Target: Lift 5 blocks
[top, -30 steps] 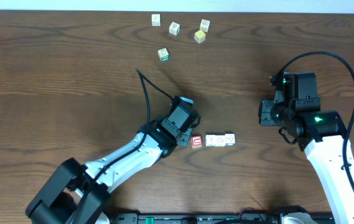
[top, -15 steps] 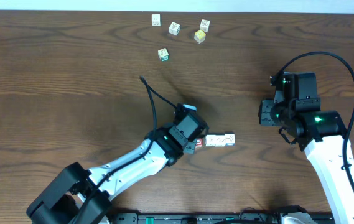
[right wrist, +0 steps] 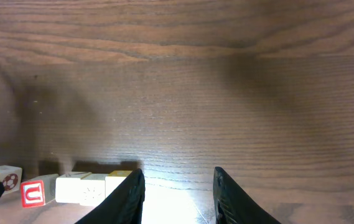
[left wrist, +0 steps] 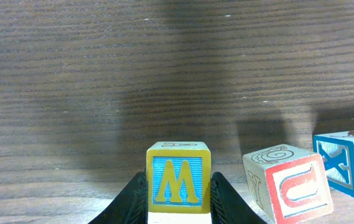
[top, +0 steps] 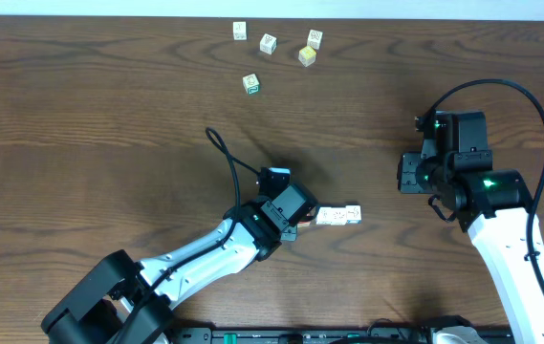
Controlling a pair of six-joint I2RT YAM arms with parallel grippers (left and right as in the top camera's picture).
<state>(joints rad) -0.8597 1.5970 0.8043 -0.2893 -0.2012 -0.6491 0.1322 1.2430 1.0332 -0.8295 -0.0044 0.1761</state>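
My left gripper (left wrist: 178, 190) is shut on a yellow-bordered block with a blue M face (left wrist: 178, 180), low over the table. Just right of it sits a red-bordered U block (left wrist: 288, 186), slightly tilted, then a blue-bordered X block (left wrist: 348, 165). From overhead, the left gripper (top: 297, 218) stands at the left end of a short row of whitish blocks (top: 338, 215) and hides the red one. My right gripper (right wrist: 178, 186) is open and empty, to the right of the row. In its view the row ends in a yellow-orange block (right wrist: 119, 180).
Several loose cubes lie at the table's far edge: a whitish one (top: 240, 31), a yellowish one (top: 307, 55) and a green-bordered one (top: 250, 84) among them. The left arm's black cable (top: 228, 158) loops over the table. The right arm (top: 501, 220) stands at the right.
My left gripper has moved toward the front edge, up to the left end of the row, and now covers the red block from overhead. The right arm has not moved.
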